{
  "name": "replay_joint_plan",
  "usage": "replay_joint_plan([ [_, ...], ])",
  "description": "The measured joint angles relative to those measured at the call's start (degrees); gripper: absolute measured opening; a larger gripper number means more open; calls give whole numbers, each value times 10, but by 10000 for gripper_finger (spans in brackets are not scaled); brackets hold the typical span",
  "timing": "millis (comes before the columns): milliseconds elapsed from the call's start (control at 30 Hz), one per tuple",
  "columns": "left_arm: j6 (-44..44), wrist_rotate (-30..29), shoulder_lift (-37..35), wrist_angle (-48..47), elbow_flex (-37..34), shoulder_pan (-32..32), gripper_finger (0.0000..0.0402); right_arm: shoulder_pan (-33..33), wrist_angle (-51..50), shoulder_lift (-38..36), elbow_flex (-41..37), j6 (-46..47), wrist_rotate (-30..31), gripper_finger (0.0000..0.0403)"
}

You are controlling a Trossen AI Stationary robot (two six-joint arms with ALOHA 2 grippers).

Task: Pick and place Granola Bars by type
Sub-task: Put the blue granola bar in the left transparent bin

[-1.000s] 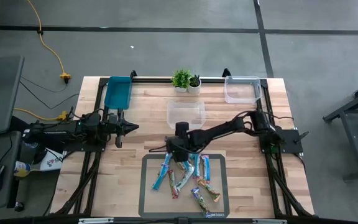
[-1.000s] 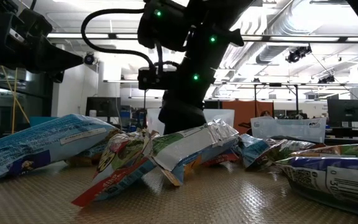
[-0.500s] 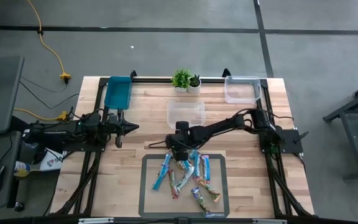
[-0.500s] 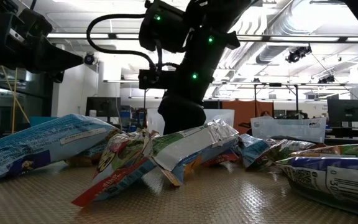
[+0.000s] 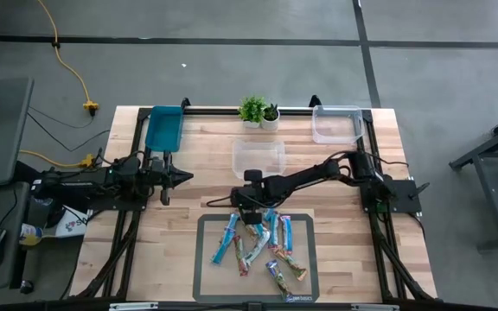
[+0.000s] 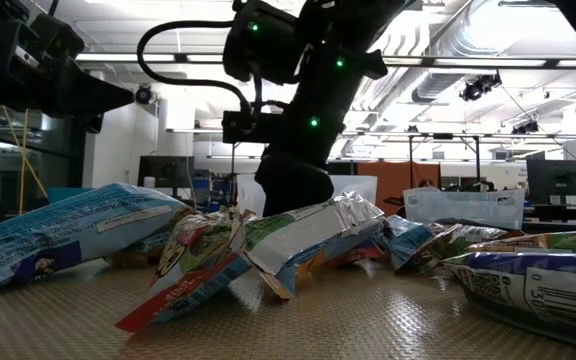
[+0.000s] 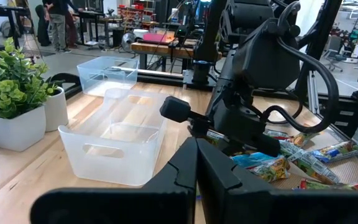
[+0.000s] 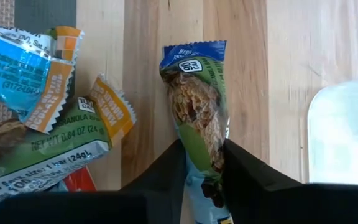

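From above, the right gripper (image 5: pixel 251 210) sits low at the mat's (image 5: pixel 204 259) far edge, over the Granola Bars (image 5: pixel 262 248); the left gripper (image 5: pixel 180 177) waits shut, well apart. Its wrist view shows fingers pinching a green bar (image 8: pixel 199 118) — lift straight up, then clear the bin (image 5: pixel 258 157) wall just beyond.

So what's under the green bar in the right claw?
Bare wood table under the green bar's upper half. The right claw has closed on its lower end, whose underside the fingers hide.
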Motion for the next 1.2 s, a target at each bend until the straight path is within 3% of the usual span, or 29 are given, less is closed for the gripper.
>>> replay_joint_plan([
  [300,0,0,0,0,0,0,1,0,1,-10,-1,-24,7,51],
  [700,0,0,0,0,0,0,1,11,-30,-9,68,-49,19,38],
  [1200,0,0,0,0,0,0,1,8,-158,-10,281,-28,15,33],
])
